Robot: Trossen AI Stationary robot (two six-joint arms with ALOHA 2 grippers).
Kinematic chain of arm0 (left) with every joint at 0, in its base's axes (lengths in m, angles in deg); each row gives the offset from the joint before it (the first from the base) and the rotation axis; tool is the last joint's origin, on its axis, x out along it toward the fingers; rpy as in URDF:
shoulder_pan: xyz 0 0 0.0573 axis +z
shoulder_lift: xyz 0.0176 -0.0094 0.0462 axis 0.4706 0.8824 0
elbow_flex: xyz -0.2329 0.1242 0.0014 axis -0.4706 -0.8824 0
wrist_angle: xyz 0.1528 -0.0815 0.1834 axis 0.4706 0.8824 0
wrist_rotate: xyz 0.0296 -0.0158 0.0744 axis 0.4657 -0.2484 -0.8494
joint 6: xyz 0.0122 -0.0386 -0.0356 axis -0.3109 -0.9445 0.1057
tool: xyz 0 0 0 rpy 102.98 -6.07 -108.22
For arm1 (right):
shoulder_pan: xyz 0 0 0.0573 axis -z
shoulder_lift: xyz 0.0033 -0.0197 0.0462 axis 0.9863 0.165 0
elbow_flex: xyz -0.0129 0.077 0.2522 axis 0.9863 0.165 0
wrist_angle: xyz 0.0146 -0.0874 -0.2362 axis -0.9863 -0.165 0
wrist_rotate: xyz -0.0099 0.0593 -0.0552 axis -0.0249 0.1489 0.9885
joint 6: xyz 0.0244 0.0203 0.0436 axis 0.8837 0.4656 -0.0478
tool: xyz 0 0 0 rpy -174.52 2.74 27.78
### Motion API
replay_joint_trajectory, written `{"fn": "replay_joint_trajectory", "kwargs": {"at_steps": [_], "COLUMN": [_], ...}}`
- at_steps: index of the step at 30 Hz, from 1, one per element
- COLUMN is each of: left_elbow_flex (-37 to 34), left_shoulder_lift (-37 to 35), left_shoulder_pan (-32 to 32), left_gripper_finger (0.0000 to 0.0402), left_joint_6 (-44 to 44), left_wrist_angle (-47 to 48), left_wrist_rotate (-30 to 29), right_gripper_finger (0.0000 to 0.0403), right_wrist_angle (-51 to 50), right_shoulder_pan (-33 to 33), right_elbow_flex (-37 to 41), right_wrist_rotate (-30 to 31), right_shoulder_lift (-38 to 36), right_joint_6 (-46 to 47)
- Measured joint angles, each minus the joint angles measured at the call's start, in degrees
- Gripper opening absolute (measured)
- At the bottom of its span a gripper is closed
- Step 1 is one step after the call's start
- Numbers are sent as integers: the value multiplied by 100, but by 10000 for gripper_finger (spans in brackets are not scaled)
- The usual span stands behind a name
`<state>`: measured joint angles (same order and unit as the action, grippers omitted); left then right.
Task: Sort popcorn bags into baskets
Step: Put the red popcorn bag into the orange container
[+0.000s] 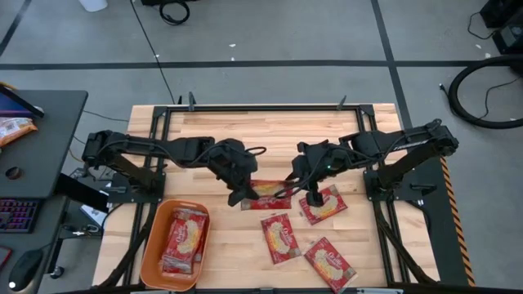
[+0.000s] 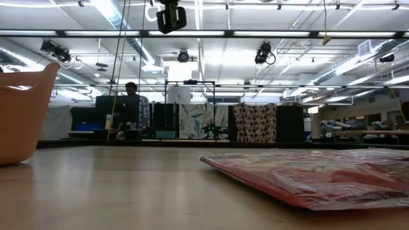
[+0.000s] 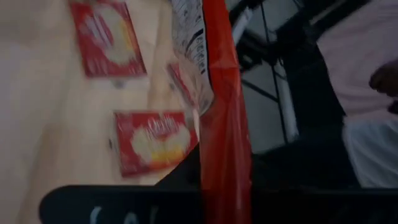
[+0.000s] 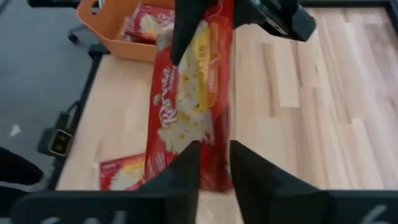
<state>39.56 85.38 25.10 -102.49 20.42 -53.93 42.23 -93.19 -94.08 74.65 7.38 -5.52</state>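
Observation:
One red popcorn bag (image 1: pixel 265 194) hangs between both grippers at mid-table, turned roughly on edge. My left gripper (image 1: pixel 239 196) is shut on its left end and my right gripper (image 1: pixel 311 196) is opening on its right end. The right wrist view looks along the bag (image 4: pixel 186 106) toward the left gripper (image 4: pixel 205 18). Three more bags lie flat on the wood (image 1: pixel 323 204) (image 1: pixel 278 237) (image 1: pixel 329 263). The orange basket (image 1: pixel 155 237) sits at the near left with bags lying inside (image 1: pixel 181 238). My left gripper pinches the bag's left end (image 4: pixel 196 37) between its two fingers, coming down at a slant from the table's left. The bag's red edge (image 3: pixel 224 137) runs away from the fingers, printed back (image 3: pixel 189 50) showing, lifted off the table. My right gripper has the bag's right end (image 4: pixel 214 155) between its two fingers (image 4: pixel 186 165), coming down at a slant from the table's right. The fingers lie along the bag. The bag stretches away from them toward the left gripper, clear of the wood.
Black frame rails (image 1: pixel 261 108) border the table's far edge and sides. A desk with a keyboard (image 1: pixel 16 214) and an orange-and-white packet (image 1: pixel 12 126) stands to the left. A person stands far off (image 2: pixel 134 105); another shows close by (image 3: pixel 367 74). Bare wood lies toward the far edge.

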Motion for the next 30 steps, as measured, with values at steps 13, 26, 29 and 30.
{"fn": "replay_joint_trajectory", "kwargs": {"at_steps": [13,26,29,30], "left_elbow_flex": [7,7,7,7], "left_shoulder_lift": [-223,-363,-338,-297], "left_shoulder_pan": [-584,-1792,-2093,-2178], "left_gripper_finger": [34,37,37,37], "left_joint_6": [-276,1489,2267,2486], "left_wrist_angle": [1835,5138,5921,6120], "left_wrist_rotate": [2311,1810,1034,914], "right_gripper_finger": [209,206,205,205], "right_wrist_angle": [-911,-555,-347,-295], "right_shoulder_pan": [188,549,657,685], "right_elbow_flex": [-719,-721,-721,-721], "right_wrist_rotate": [636,776,774,772], "right_shoulder_lift": [-28,31,31,31], "right_joint_6": [65,-424,-447,-450]}}
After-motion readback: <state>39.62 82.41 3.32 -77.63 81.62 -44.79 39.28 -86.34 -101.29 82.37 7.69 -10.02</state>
